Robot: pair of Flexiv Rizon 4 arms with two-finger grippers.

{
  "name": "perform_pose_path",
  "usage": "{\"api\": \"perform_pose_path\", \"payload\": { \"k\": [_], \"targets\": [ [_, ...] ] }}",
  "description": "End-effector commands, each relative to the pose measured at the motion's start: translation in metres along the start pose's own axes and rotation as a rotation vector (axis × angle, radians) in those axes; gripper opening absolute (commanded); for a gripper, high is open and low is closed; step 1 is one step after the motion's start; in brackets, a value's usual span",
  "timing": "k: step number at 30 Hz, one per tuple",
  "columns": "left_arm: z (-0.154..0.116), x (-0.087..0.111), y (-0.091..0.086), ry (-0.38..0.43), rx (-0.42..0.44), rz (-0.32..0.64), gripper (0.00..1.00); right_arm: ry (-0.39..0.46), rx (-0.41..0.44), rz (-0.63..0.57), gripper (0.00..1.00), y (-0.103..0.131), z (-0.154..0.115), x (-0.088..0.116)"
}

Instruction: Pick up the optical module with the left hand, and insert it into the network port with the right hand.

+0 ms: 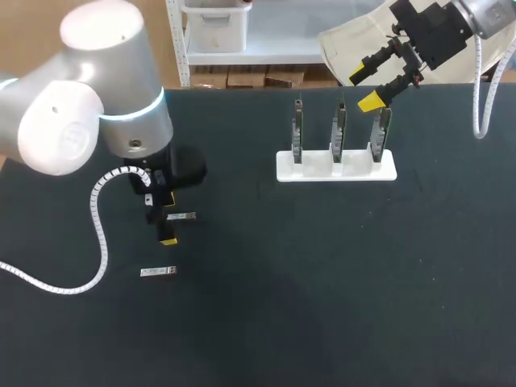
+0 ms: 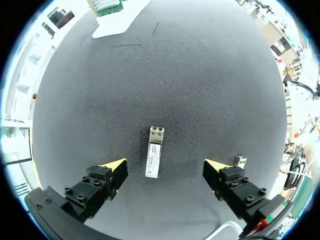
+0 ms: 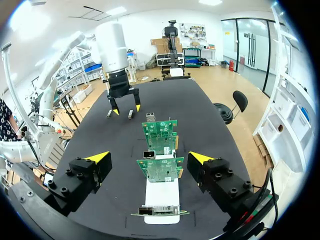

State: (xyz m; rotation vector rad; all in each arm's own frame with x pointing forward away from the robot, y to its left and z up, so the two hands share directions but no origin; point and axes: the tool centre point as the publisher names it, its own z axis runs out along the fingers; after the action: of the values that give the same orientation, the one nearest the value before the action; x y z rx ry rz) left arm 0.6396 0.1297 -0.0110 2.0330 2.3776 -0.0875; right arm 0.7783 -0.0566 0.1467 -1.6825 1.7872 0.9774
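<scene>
left gripper (image 2: 165,166): released, yellow tips spread wide either side of the small silver rectangular optical module (image 2: 155,159), neither touching it | optical module: flat on the black table (image 1: 322,282) | second silver module (image 1: 158,272): nearby, apart | right gripper (image 3: 150,157): released, empty, raised at one end of the white holder (image 1: 314,171) with three upright green network cards (image 3: 160,170)

Silver optical module (image 2: 155,151) lying flat, seemingly second module (image 2: 240,161) nearby, network-port cards (image 1: 339,129) upright in white stand (image 1: 336,168)
</scene>
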Motion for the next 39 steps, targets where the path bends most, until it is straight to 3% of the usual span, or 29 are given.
{"api": "perform_pose_path", "payload": {
  "k": [1, 39],
  "targets": [
    [0.0004, -0.0018, 0.0001, 0.011, -0.002, 0.000, 1.00, 0.000, 0.006, -0.001, 1.00, 0.0026, 0.0002, 0.0002],
    [0.0065, -0.0010, -0.0007, 0.041, -0.003, -0.002, 1.00, 0.000, 0.006, -0.001, 1.00, 0.0026, 0.0002, 0.0002]
  ]
}}
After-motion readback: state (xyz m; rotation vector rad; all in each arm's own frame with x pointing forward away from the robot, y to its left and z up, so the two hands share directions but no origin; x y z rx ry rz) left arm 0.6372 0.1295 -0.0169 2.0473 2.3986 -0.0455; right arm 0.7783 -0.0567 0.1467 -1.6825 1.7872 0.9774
